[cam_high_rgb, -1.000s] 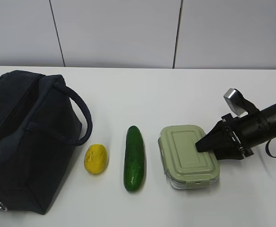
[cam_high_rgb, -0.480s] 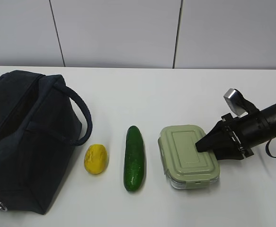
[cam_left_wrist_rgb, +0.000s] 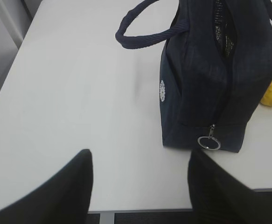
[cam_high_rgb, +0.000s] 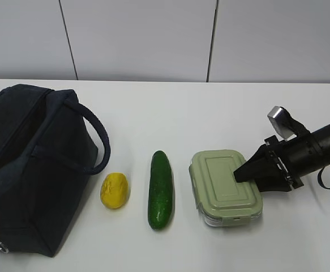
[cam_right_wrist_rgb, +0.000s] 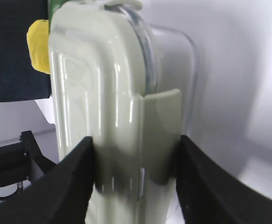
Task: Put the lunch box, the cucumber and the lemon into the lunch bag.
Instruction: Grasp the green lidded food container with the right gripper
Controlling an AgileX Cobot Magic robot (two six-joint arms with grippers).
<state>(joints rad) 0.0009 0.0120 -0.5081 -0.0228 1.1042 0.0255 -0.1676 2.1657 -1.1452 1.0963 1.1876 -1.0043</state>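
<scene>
The lunch box (cam_high_rgb: 226, 187), clear with a sage-green lid, lies on the white table at the right. My right gripper (cam_high_rgb: 249, 178) holds its right end, one finger on the lid and one at the underside; in the right wrist view the box (cam_right_wrist_rgb: 103, 93) fills the gap between both fingers (cam_right_wrist_rgb: 75, 186). The cucumber (cam_high_rgb: 161, 190) lies left of the box and the lemon (cam_high_rgb: 114, 190) left of that. The navy lunch bag (cam_high_rgb: 29, 164) stands at the far left. My left gripper (cam_left_wrist_rgb: 138, 186) is open and empty near the bag's ring pull (cam_left_wrist_rgb: 209, 142).
The table's front edge (cam_left_wrist_rgb: 140, 212) runs just under my left gripper. The bag's handle (cam_left_wrist_rgb: 145, 35) loops out over the table. The bag's top zipper (cam_left_wrist_rgb: 222, 28) looks partly open. A grey panelled wall (cam_high_rgb: 153, 39) stands behind the table.
</scene>
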